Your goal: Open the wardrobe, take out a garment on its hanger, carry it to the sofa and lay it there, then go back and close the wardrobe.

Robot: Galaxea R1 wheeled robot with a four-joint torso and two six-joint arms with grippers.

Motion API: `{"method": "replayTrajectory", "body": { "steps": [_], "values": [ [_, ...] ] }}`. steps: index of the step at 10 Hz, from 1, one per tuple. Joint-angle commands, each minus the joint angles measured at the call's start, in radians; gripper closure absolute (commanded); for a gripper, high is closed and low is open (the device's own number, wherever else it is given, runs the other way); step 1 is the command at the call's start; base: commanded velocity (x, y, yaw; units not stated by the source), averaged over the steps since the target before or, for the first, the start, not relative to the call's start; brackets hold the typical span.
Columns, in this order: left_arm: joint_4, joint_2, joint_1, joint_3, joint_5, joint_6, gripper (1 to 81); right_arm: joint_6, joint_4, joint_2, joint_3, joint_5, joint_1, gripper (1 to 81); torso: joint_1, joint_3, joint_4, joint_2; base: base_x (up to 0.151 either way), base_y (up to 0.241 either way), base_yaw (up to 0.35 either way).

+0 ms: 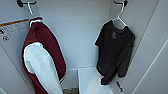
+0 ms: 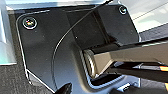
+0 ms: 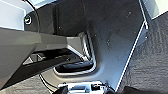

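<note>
The wardrobe (image 1: pixel 80 37) stands open in front of me, and I look straight into its plain white interior. The garment (image 1: pixel 115 50), a black short-sleeved top, hangs on the right side on its thin white hanger (image 1: pixel 121 18). The hanger's hook sits over a black hook (image 1: pixel 120 2) near the top. One sleeve of the top droops down to the lower right. Both wrist views look down past my arms' dark plates onto grey carpet (image 3: pixel 150 62), away from the clothes.
A maroon jacket with white sleeves (image 1: pixel 42 57) hangs on the left on its own white hanger (image 1: pixel 31 13). A white block (image 1: pixel 92 80) sits low inside the wardrobe under the black top. The open right door (image 1: pixel 152 50) flanks it, and a warning label (image 1: pixel 12 30) is on the left panel.
</note>
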Motion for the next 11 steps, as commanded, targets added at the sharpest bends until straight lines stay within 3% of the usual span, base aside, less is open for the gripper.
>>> {"method": "replayTrajectory", "body": {
  "steps": [1,4,7,8,9,10,11],
  "values": [
    [0.012,0.004,-0.013,0.003,0.049,0.008,1.0,-0.002,-0.005,0.002,0.0,-0.067,0.026,1.0,0.0,0.0,0.0,0.0,0.088,0.0,0.0],
    [0.012,0.004,-0.013,0.003,0.051,0.008,1.0,-0.002,-0.005,0.002,0.0,-0.07,0.026,1.0,0.0,0.0,0.0,0.0,0.083,0.0,0.0],
    [0.011,0.004,-0.013,0.003,0.049,0.007,1.0,-0.003,-0.008,0.0,0.0,-0.067,0.022,1.0,0.002,0.0,0.0,0.001,0.0,0.0,0.0],
    [0.011,0.002,-0.013,0.003,0.049,0.007,1.0,-0.003,-0.009,0.0,0.0,-0.067,0.022,1.0,0.001,0.08,0.0,0.001,0.0,0.0,0.0],
    [0.011,0.001,-0.013,0.003,0.049,0.007,1.0,-0.003,-0.009,-0.002,-0.001,-0.067,0.02,1.0,0.001,0.098,0.0,0.001,0.0,0.0,0.0],
    [0.011,-0.001,-0.013,0.003,0.049,0.007,1.0,-0.003,-0.009,-0.002,-0.001,-0.065,0.02,1.0,0.001,0.089,0.0,0.001,0.0,0.0,0.0],
    [0.008,-0.005,-0.018,0.003,0.049,0.007,1.0,-0.003,-0.008,-0.002,-0.001,-0.064,0.018,1.0,0.001,0.044,0.0,0.001,0.0,0.0,0.0]
  ]
}}
